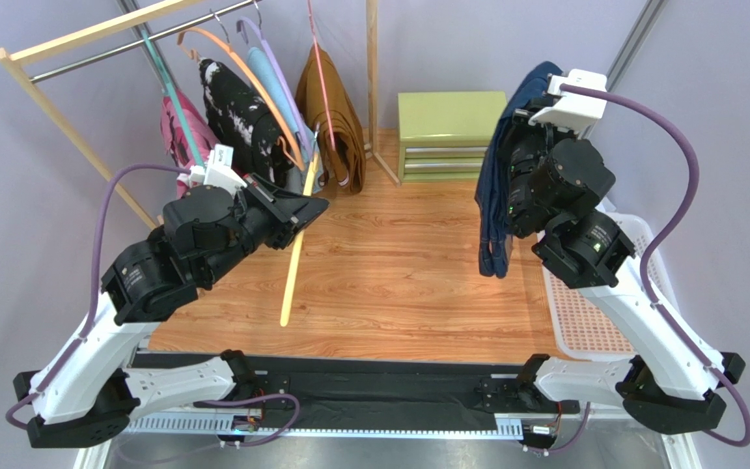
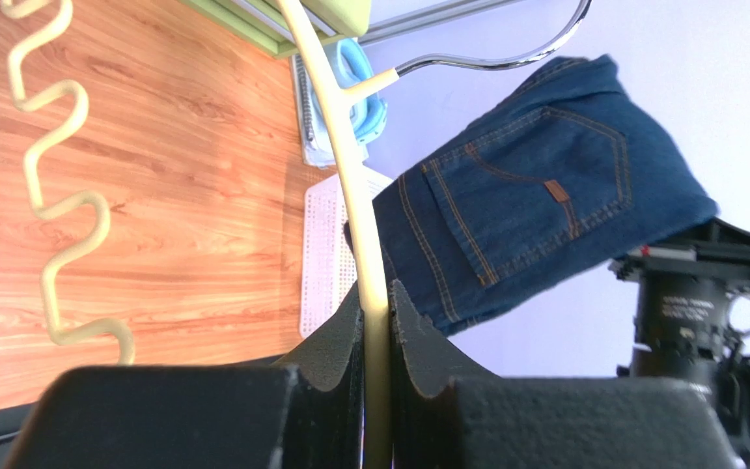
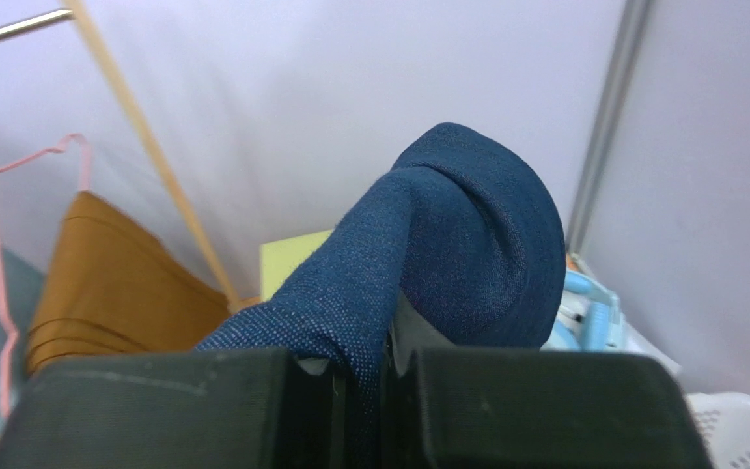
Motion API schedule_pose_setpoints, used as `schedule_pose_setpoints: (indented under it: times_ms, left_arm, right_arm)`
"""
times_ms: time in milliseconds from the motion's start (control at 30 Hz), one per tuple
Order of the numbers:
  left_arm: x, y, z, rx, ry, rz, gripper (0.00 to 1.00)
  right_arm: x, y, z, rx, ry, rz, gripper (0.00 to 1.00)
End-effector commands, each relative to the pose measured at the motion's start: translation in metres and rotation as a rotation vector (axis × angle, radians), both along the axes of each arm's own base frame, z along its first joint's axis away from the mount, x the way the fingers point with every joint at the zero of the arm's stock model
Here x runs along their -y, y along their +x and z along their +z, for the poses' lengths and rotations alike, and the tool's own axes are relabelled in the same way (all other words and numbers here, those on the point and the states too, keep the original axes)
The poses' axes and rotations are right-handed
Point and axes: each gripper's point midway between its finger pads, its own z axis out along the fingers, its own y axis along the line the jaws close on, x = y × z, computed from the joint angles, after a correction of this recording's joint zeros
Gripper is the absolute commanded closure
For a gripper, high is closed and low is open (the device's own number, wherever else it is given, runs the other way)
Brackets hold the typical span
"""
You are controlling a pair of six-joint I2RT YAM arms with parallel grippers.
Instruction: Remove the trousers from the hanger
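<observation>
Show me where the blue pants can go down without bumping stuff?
The widest bare patch is the middle of the wooden table, between the yellow hanger and the hanging navy trousers, in front of the green drawer box. The white basket at the right also shows bare mesh. The back left is crowded with clothes on the rack.

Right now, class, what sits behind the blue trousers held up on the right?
A green drawer box stands behind the trousers. They cover its right edge, so that corner cannot be seen.
</observation>
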Motion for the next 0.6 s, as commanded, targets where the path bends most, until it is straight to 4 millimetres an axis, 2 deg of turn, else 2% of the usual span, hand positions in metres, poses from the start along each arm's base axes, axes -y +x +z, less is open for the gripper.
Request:
schedule_pose_setpoints:
  times_ms: [0,33,67,100,167,200,233,267,467,567]
  left_arm:
    - [-0.013,-0.001,0.017,0.074,-0.01,0.025,1.0]
    - [-0.014,-0.002,0.02,0.087,-0.005,0.02,1.0]
    - [-0.015,-0.003,0.021,0.093,0.0,0.017,1.0]
    - [-0.016,-0.004,0.025,0.104,-0.003,0.013,1.0]
    - [-0.017,-0.005,0.03,0.123,0.0,0.004,1.0]
    - [-0.017,-0.006,0.032,0.128,-0.001,-0.001,1.0]
    - [-0.016,-0.007,0.033,0.133,-0.002,-0.009,1.0]
    - [-0.015,-0.008,0.033,0.137,0.002,-0.015,1.0]
    - [-0.006,-0.013,0.033,0.134,0.022,-0.074,1.0]
    - [-0.003,-0.015,0.034,0.136,0.025,-0.095,1.0]
  right_arm:
    - [0.054,-0.009,0.007,0.028,0.024,-0.134,1.0]
    - [0.066,-0.013,0.006,0.03,0.026,-0.158,1.0]
    - [0.072,-0.011,-0.004,0.017,0.012,-0.181,1.0]
    - [0.089,-0.015,-0.005,0.022,0.013,-0.223,1.0]
    - [0.11,-0.016,-0.018,0.002,-0.003,-0.289,1.0]
    - [0.121,-0.022,-0.02,0.0,-0.005,-0.312,1.0]
    - [0.127,-0.024,-0.023,0.0,-0.001,-0.329,1.0]
    - [0.139,-0.025,-0.032,-0.016,-0.016,-0.37,1.0]
    - [0.199,-0.056,-0.051,-0.028,-0.013,-0.564,1.0]
    - [0.222,-0.072,-0.06,-0.052,-0.039,-0.662,1.0]
